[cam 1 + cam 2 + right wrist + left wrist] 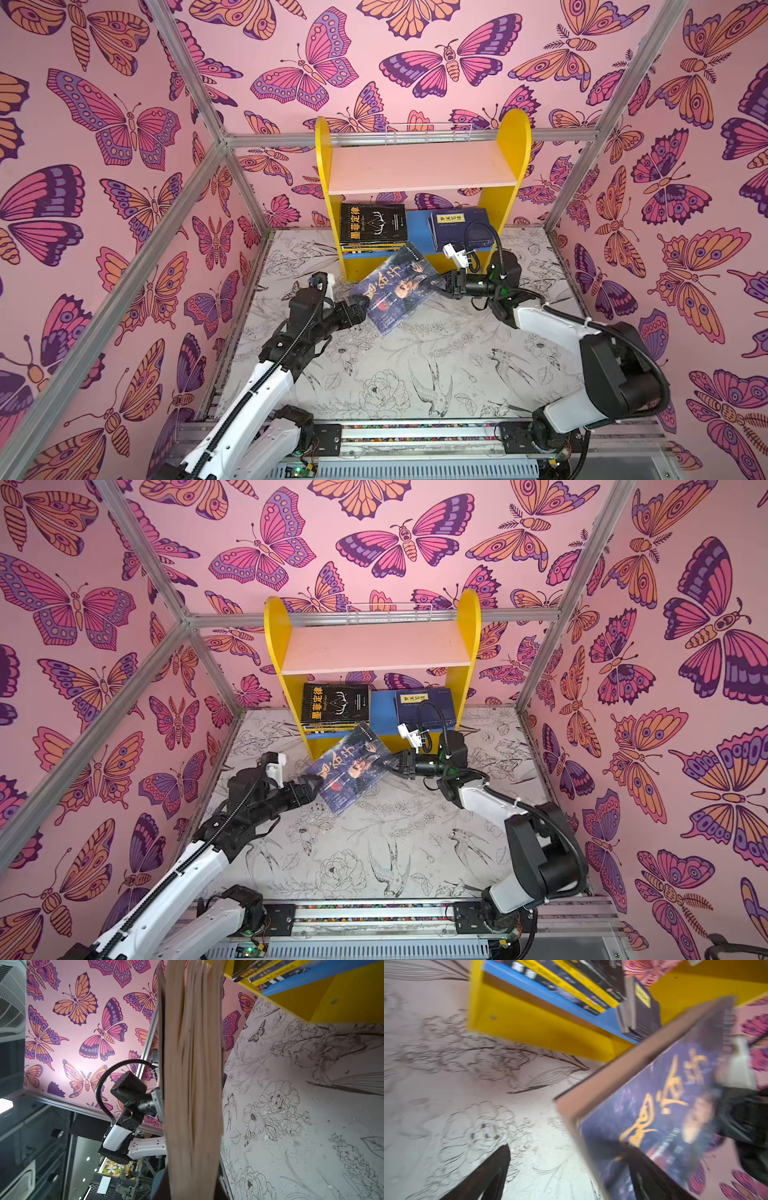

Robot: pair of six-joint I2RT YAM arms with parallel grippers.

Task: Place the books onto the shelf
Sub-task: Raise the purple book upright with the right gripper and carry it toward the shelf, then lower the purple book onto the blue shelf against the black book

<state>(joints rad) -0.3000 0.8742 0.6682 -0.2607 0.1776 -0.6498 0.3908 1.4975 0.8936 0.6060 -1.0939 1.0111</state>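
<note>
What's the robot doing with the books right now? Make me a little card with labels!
Held book: dark blue book, tilted, in front of the shelf
Right gripper: shut on one corner
Left gripper: open at the opposite corner
Lower board: black-topped stack left, navy books right
Upper board: no books

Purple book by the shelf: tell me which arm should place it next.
Right. The right gripper is shut on the purple book, close to the shelf; the left gripper is open at the book's other end.
</note>
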